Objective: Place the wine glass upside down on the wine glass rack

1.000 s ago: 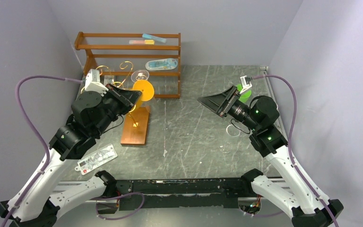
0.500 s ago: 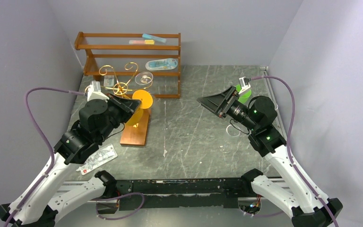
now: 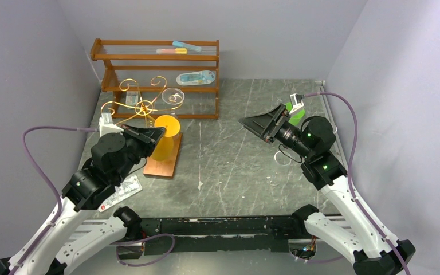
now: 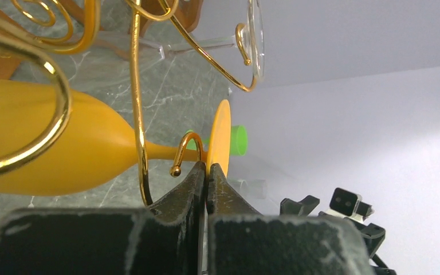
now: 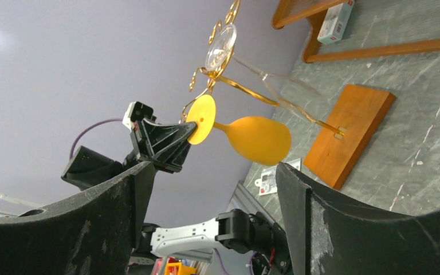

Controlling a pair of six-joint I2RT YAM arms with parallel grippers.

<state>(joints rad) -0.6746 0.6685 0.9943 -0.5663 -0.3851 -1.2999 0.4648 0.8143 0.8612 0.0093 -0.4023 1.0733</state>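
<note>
The yellow wine glass (image 3: 165,140) hangs bowl down over the wine glass rack's copper-brown base (image 3: 161,160). My left gripper (image 3: 159,132) is shut on the rim of its round foot (image 4: 220,134). In the left wrist view the stem runs beside a curled gold hook (image 4: 184,152) of the rack (image 3: 142,106); I cannot tell whether it rests on it. A clear wine glass (image 3: 173,94) hangs upside down on a far arm. My right gripper (image 3: 252,123) is open and empty, held high to the right, facing the yellow glass (image 5: 258,137) and the rack (image 5: 229,80).
A brown wooden shelf unit (image 3: 154,57) with small packages stands behind the rack at the back left. A flat carded package (image 3: 117,193) lies near the left arm. A green object (image 3: 295,112) sits behind the right wrist. Grey walls close both sides.
My left arm has drawn back toward the near edge and lower with the yellow glass. The rack's scroll arms, partly hidden before, now show more fully. The right arm has not moved.
</note>
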